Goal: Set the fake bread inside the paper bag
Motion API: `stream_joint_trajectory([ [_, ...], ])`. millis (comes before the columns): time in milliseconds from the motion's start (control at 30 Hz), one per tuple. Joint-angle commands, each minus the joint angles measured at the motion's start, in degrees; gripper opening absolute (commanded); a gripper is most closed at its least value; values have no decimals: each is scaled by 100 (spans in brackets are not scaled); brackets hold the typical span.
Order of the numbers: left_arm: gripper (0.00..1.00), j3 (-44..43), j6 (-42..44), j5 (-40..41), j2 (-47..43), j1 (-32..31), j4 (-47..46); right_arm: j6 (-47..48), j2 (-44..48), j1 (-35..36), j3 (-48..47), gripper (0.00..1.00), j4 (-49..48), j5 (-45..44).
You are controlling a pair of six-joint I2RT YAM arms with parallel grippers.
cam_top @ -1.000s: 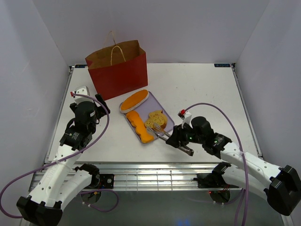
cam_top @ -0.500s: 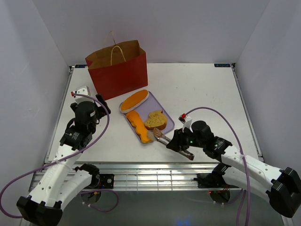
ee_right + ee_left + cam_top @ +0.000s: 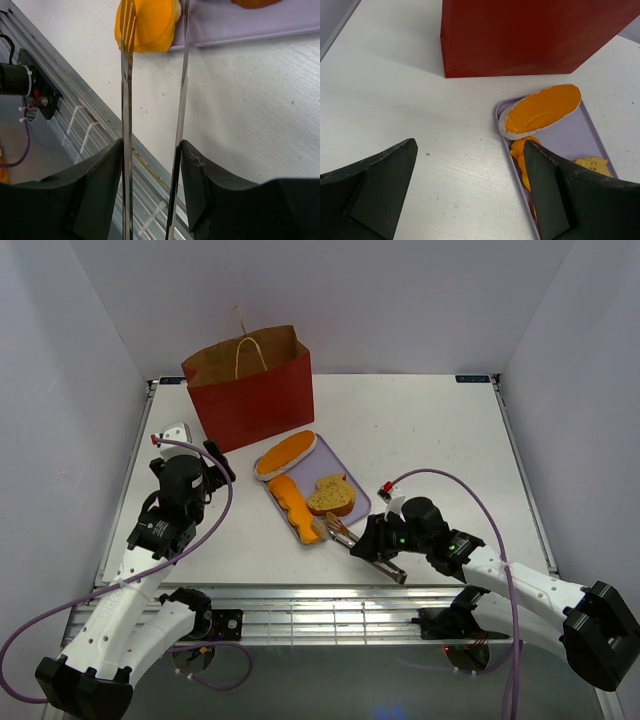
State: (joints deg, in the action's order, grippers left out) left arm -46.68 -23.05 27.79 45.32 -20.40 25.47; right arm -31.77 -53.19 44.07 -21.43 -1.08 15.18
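Note:
The red paper bag [image 3: 250, 385] stands upright at the back left, open at the top; its red side fills the top of the left wrist view [image 3: 530, 35]. Three bread pieces lie on the lavender tray [image 3: 352, 480]: an orange loaf [image 3: 286, 455], an orange roll [image 3: 297, 508] and a brown-crusted slice [image 3: 330, 496]. My right gripper [image 3: 383, 540] is shut on the metal tongs [image 3: 125, 100], whose tips reach the near end of the orange roll [image 3: 147, 27]. My left gripper [image 3: 215, 462] is open and empty, left of the tray [image 3: 570, 130].
The table's near edge with its metal rail [image 3: 75, 120] lies just below the tongs. Purple cables loop from both arms. Grey walls close the table on three sides.
My right gripper has pulled the tongs back from the brown-crusted slice toward the near end of the orange roll. The slice now lies uncovered. The left arm has not moved.

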Motion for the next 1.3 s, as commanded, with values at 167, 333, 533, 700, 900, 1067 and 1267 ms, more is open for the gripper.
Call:
stream_joint_trajectory([
  [167,98,-193,-51,-63,-85,28,28,-435,-306,49,104,51,-788,275],
  [333,98,-193,-51,-46,-85,28,28,-471,-306,40,104,46,-832,345],
  [533,98,-184,-59,-37,-85,28,28,-550,-411,40,104,38,-955,556],
  [700,98,-184,-59,-19,-94,19,28,-558,-412,40,69,30,-947,600],
  [900,98,-184,-59,-11,-102,28,19,-541,-359,40,-36,24,-841,583],
  [1067,98,-175,-68,7,-129,28,28,-453,-324,40,-256,18,-648,530],
  [1267,98,-184,-77,25,-138,28,28,-295,-359,40,-607,17,-375,433],
])
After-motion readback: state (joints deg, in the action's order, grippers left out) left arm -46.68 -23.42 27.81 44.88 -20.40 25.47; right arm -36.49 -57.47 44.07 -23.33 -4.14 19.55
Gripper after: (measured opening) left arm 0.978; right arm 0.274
